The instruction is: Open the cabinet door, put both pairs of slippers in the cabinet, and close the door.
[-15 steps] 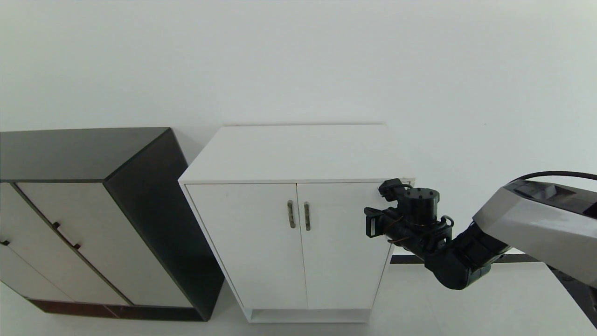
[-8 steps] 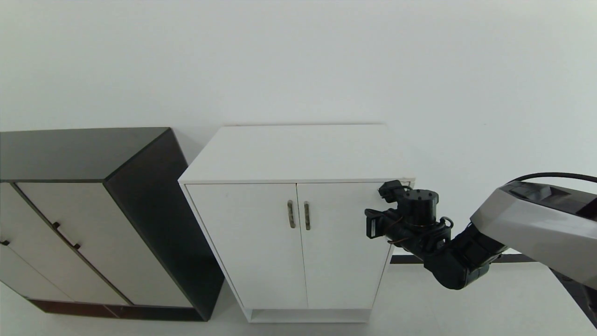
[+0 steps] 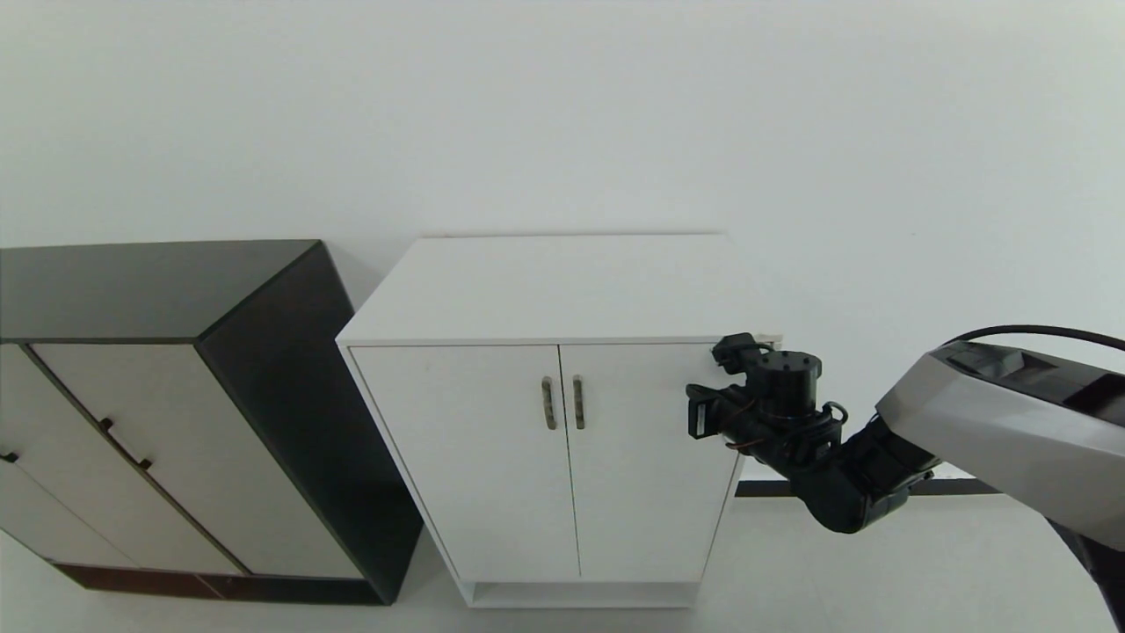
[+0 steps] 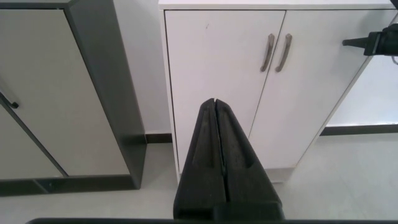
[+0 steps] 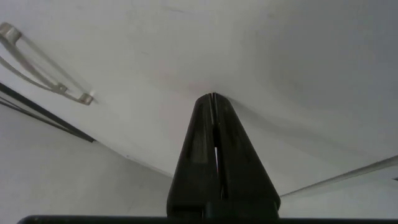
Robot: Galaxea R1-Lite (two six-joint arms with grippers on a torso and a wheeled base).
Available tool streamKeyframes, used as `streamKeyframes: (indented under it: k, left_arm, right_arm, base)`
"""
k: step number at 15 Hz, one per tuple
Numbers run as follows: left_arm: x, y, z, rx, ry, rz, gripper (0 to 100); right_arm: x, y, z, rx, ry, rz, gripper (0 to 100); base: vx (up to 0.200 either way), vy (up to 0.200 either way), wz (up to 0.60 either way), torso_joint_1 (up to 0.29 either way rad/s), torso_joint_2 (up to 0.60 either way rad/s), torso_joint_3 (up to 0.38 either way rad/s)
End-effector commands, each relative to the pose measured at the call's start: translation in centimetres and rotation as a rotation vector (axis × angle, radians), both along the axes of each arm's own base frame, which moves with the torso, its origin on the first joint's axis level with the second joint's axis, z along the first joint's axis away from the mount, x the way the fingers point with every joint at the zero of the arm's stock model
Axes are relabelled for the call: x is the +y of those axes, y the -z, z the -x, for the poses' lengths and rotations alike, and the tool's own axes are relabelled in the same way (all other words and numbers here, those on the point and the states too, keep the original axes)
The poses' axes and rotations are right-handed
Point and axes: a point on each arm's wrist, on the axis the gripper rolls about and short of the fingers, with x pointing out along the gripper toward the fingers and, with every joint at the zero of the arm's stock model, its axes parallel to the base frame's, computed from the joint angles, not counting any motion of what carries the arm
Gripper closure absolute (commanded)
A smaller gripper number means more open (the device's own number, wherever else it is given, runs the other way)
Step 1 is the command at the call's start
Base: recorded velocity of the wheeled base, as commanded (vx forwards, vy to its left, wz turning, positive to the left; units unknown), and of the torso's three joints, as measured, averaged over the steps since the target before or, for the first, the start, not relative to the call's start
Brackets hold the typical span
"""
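Risk: my right pincer (image 5: 213, 99), clenched, points at the shut right cabinet door (image 3: 646, 457) toward its hinge side, well apart from the handle (image 3: 578, 405), so I judge any push there would skid or jam, not open it; left pincer (image 4: 214, 102) clenched too, farther off.

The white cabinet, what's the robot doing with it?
The robot's right gripper, shut, is at the right door of the white cabinet, off to the side of its handle; whether it touches is unclear. That door and the left door are closed. The left gripper, also shut, hangs farther back in front of the cabinet.
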Motion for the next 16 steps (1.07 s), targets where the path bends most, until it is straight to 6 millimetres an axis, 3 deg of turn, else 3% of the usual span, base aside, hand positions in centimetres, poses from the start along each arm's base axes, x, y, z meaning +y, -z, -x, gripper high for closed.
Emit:
streamKeyframes:
  k: [1,6,10,13,16]
  left_arm:
    - [0.0,0.0,0.0,0.0,0.0,0.0,100]
    - [0.0,0.0,0.0,0.0,0.0,0.0,100]
    - [0.0,0.0,0.0,0.0,0.0,0.0,100]
    - [0.0,0.0,0.0,0.0,0.001,-0.004,100]
    - [0.0,0.0,0.0,0.0,0.001,-0.003,100]
  right_arm:
    - [-0.1,0.4,-0.3,0.003,0.005,0.0,100]
    - [-0.4,-0.4,0.7,-0.011,0.005,-0.002,100]
    - [-4.6,-1.6,7.3,-0.006,0.029,0.019,100]
    - [-7.0,-4.3,11.2,-0.043,0.15,0.073,100]
    - [-11.0,-6.6,16.7,-0.063,0.231,0.142,100]
  base:
    - [0.0,0.0,0.0,0.0,0.0,0.0]
    - [0.0,0.0,0.0,0.0,0.0,0.0]
    - [0.0,0.0,0.0,0.0,0.0,0.0]
    - [0.0,0.0,0.0,0.0,0.0,0.0]
    - [0.0,0.0,0.0,0.0,0.0,0.0]
